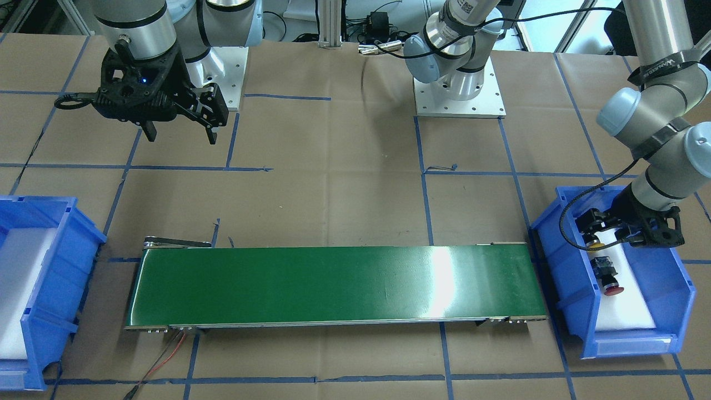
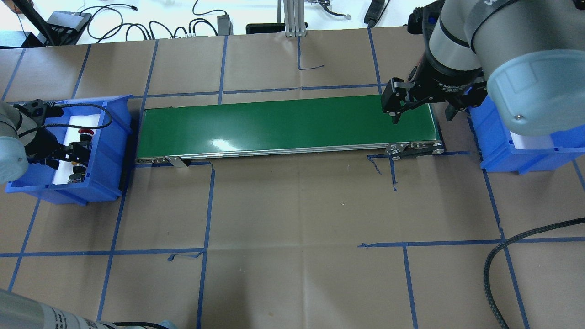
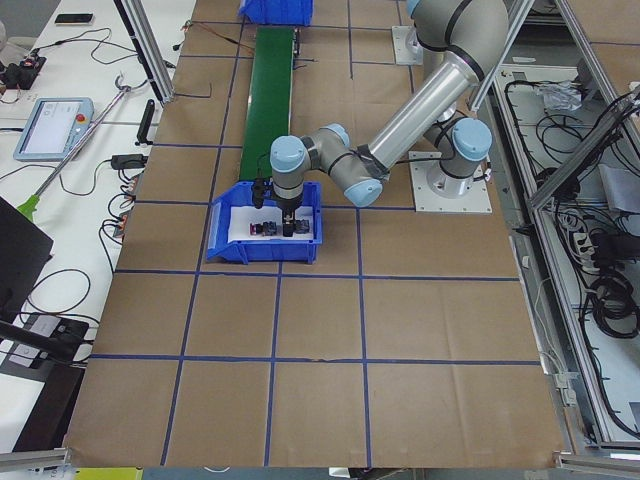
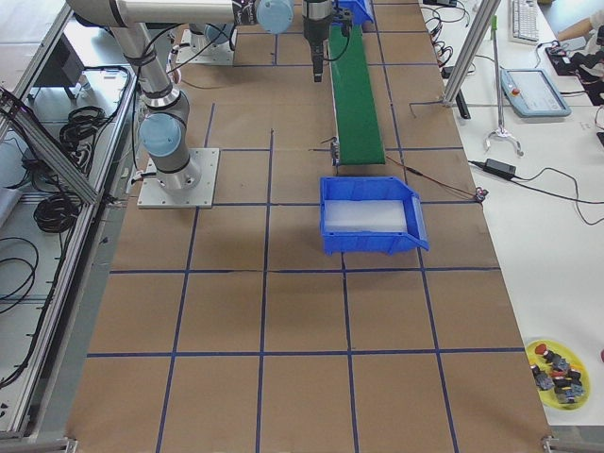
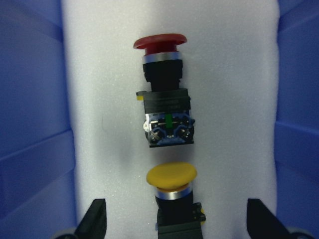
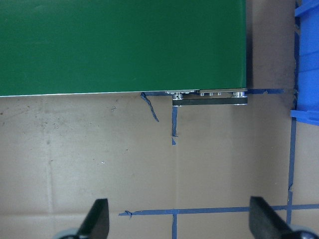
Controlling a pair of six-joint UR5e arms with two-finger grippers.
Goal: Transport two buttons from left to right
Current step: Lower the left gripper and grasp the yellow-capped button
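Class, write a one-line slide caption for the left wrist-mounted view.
Open left gripper poised over the yellow push-button, red push-button beyond it, both on white foam in a blue bin.

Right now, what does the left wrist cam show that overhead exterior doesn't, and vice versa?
Left wrist only: the yellow button with its cap in plain view, lying between the fingers of the open left gripper, and the terminal block of the red button.
Overhead only: the green conveyor belt, the open right gripper hanging near its right end, and the right blue bin.
Both: the left blue bin, its white foam, the red button's cap, the left gripper.
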